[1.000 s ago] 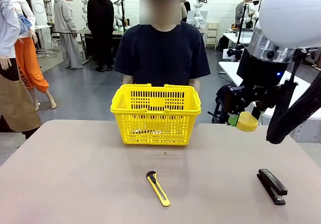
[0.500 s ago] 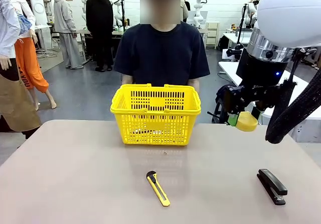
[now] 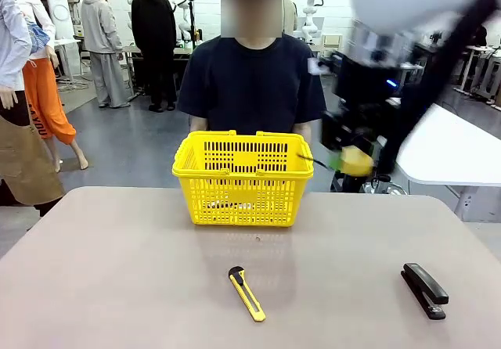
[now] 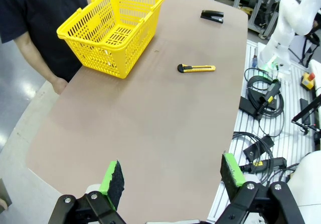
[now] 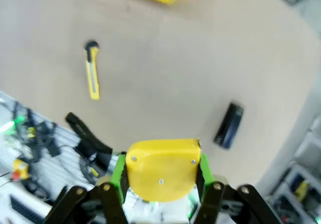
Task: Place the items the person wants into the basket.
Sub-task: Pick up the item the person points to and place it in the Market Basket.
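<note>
The right tool (image 5: pixel 160 176) is clamped on the yellow tape measure (image 5: pixel 161 169), held in the air at the right of the front frame, just right of the yellow basket (image 3: pixel 243 178) and level with its rim. There the arm is a motion blur and the strap hard to make out. The left tool (image 4: pixel 170 176) gapes wide, holding nothing, over the near bench (image 4: pixel 150 113) edge. A box cutter (image 3: pixel 246 293) and stapler (image 3: pixel 424 289) lie lower down.
</note>
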Available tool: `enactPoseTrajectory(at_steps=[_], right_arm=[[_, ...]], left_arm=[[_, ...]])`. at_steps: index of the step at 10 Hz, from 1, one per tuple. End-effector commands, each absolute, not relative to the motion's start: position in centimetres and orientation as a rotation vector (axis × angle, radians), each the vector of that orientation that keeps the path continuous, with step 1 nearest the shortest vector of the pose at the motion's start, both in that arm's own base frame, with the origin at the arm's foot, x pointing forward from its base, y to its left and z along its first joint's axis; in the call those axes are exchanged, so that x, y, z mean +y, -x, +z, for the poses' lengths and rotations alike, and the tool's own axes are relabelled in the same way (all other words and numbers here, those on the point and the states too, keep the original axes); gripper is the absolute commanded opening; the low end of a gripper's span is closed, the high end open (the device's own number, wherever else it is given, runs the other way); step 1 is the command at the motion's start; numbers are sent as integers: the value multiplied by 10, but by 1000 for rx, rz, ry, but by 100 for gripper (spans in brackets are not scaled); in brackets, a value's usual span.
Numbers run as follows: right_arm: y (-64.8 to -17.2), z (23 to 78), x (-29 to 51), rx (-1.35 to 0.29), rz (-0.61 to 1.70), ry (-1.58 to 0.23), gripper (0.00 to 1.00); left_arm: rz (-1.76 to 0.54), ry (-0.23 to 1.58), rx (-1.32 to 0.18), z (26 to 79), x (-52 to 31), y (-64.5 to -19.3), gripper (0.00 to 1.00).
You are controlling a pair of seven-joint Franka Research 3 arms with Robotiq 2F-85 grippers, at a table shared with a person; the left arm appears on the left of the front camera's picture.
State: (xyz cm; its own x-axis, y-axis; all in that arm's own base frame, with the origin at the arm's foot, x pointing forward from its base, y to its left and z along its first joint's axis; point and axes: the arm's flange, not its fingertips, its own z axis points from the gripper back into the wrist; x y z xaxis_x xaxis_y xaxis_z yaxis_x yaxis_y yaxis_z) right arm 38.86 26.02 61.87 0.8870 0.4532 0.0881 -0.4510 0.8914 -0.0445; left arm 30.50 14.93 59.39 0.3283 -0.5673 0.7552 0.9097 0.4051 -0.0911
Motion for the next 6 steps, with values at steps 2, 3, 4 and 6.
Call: enactPoseTrajectory(at_steps=[2,3,4,6], right_arm=[[-511,685,382,-59,707,38,65],[-540,674,411,-70,739,32,65],[-561,655,431,-131,775,25,65],[-592,609,452,-190,725,27,65]], left_arm=[[-1048,579,-730,595,151,-304,100],[-1048,579,-730,595,151,-304,100],[-1048,579,-730,595,151,-304,100],[-1048,579,-730,595,151,-304,100]])
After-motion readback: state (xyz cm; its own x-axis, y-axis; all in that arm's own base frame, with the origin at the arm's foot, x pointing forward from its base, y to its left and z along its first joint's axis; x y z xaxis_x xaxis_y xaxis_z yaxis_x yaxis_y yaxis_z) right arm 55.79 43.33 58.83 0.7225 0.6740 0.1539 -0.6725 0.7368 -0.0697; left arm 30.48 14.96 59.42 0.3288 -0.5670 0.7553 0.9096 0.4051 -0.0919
